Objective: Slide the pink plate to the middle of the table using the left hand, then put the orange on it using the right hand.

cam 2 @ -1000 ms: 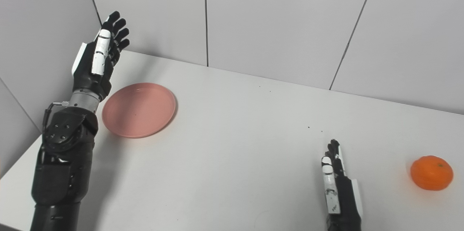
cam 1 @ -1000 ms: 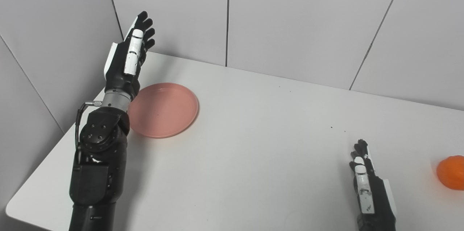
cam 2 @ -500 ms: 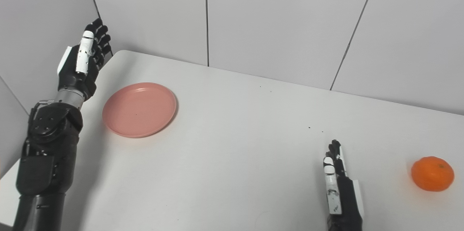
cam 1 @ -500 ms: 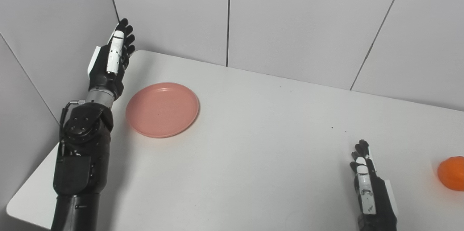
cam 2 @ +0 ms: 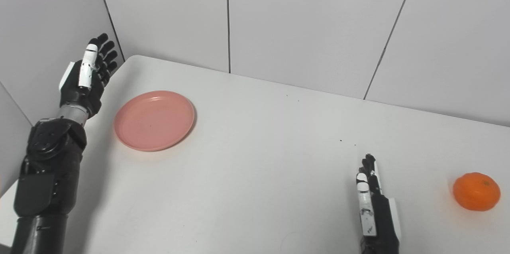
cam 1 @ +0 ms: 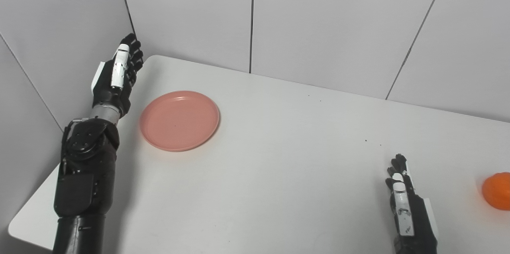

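- So the round, shallow pink plate sits flat on the white table, over on the left side and toward the far corner, not in the middle. Nothing is in it at all, just bare pink surface.
- The left hand, black with a white strip along one finger, is raised just to the left of the plate, near the table's left edge. It's spread out wide with fingers pointing up and away, holding nothing, and it isn't touching the plate; there's a visible gap of table between them.
- The left arm, chunky black with a silver wrist ring, comes up from the bottom-left corner and stands beside the plate's near-left rim.
- The round orange fruit sits on the table way over on the right, near the front, well apart from the plate. In the left eye view it's cut off by the picture's edge.
- The right hand rests low near the front edge, just left of the orange, fingers straight and pointing away, gripping nothing. It's near the fruit but not touching it.
- Between plate and orange it's mostly open tabletop with a few tiny dark specks, and only the right hand stands in the way.
- Grey wall panels with dark seams close in the back and left.
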Available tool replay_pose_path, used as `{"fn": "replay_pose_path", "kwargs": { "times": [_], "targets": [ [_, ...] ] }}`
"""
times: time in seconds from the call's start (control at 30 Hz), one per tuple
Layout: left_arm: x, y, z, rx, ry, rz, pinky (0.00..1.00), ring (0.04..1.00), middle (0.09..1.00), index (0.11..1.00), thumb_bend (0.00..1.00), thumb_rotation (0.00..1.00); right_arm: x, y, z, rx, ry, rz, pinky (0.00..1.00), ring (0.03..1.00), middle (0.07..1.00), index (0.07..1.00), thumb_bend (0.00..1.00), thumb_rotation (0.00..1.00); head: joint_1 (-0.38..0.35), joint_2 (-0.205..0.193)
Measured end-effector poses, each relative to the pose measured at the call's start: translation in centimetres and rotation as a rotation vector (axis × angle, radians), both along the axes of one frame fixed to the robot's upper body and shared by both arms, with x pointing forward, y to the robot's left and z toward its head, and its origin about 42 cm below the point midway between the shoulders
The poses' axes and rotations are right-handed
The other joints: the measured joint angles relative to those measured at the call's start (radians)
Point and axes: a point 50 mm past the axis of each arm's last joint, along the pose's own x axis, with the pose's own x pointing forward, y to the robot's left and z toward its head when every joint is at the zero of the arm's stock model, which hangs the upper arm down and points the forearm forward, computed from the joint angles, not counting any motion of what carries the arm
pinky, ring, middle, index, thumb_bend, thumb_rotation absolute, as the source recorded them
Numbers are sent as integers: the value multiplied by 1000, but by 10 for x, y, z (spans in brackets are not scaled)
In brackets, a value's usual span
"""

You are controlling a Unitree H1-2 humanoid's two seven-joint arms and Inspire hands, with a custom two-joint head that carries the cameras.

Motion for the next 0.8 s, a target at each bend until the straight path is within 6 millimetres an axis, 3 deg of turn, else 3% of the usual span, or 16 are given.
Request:
{"fn": "replay_pose_path", "kwargs": {
  "times": [0.8],
  "targets": [
    [-4,17,-40,-26,116,12,1000,984,977,955,296,1000,0,-4,0,-21,-1,-5,1000,1000,1000,1000,140,1000,15,3]
  ]
}}
